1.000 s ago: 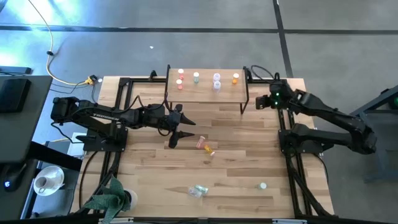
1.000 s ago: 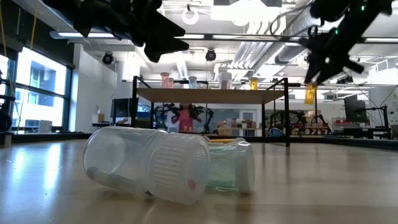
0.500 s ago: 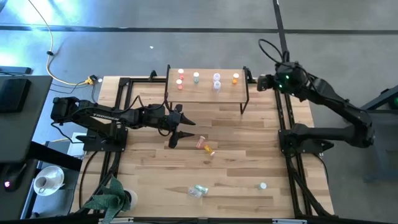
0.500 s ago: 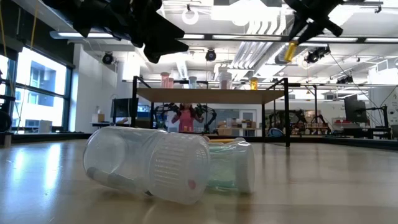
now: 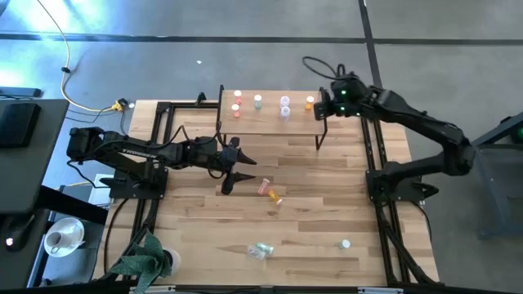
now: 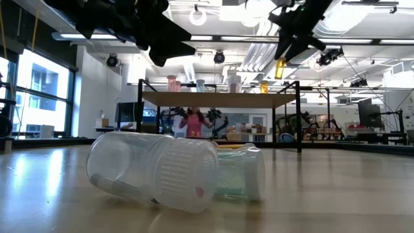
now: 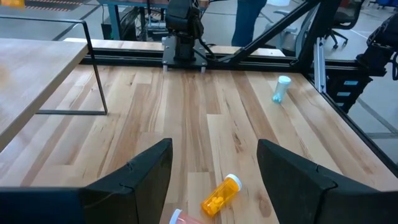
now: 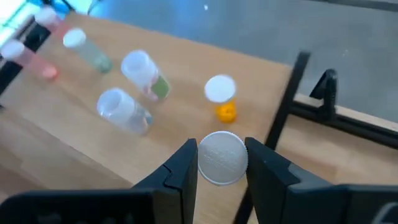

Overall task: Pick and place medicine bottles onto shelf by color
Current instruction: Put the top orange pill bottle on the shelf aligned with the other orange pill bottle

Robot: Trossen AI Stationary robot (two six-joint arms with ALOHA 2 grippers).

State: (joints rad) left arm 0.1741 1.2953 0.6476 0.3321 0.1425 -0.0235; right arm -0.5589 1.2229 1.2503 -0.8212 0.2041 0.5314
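Six bottles are already standing on the shelf (image 5: 270, 122), and one more, an orange bottle (image 6: 280, 68), is held by its white cap between the narrowed fingers of the right gripper (image 8: 221, 163), just above the shelf's right end.

The standing orange bottle (image 8: 221, 99) is close beneath the carried one; it could be knocked over if the descent is made too near it. The shelf's black frame post (image 8: 283, 118) lies just beside the gripper, so an edge strike or a bottle set half off the board is possible, and a fall to the tabletop (image 5: 327, 196) would follow. The clear bottles (image 8: 134, 93) stand a little further in along the shelf, leaving bare wood between them and the orange one; that open strip is judged the safest room for release.

The left gripper (image 7: 211, 180) is held partly open and empty in front of the shelf, above the tabletop, with a fallen orange bottle (image 7: 219, 194) and a pink one (image 5: 262, 187) just beyond its fingers. It is well apart from the right arm, so no clash is expected there.
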